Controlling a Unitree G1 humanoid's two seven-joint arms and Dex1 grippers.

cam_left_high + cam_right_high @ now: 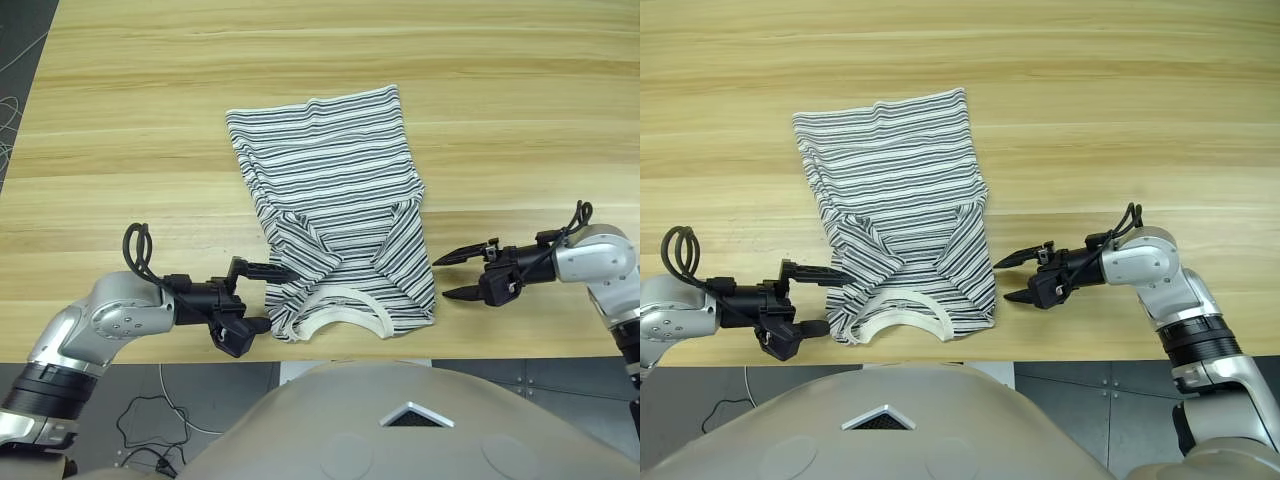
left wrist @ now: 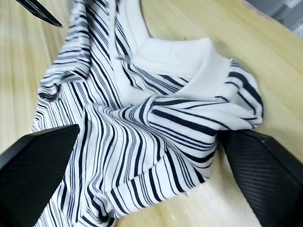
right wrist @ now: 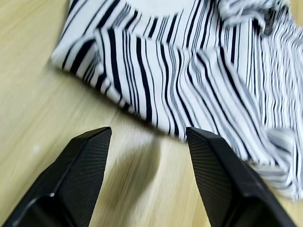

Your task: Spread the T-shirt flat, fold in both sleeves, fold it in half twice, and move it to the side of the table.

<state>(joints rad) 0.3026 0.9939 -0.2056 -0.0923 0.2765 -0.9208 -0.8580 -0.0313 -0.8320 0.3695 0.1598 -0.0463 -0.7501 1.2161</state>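
White ribbed collar [image 1: 340, 318] nearest the robot, hem farthest away: the striped T-shirt [image 1: 335, 200] lies near the front edge of the wooden table [image 1: 520, 120]. Its long axis runs from near to far, and the far end leans slightly toward the robot's left. Both sleeves [image 1: 395, 250] are folded in over the chest, where their stripes slant inward into a V above the collar. That narrows the garment to a tall, roughly rectangular shape. The knit is soft, banded in black, grey and white, and rumpled along the left edge and at the near corners. The hem is uneven but lies mostly flat.

The left gripper [image 1: 278, 297] is at the shirt's near left corner. Its black claw is spread wide with the bunched shoulder fabric between the two textured pads [image 2: 33, 165], and the cloth touches the inner faces without being pinched.

The right gripper [image 1: 441, 279] sits low over the tabletop just beside the near right corner. Its claw is also spread, with the ridged fingers [image 3: 85, 161] apart from the cloth and bare pale wood grain between them.
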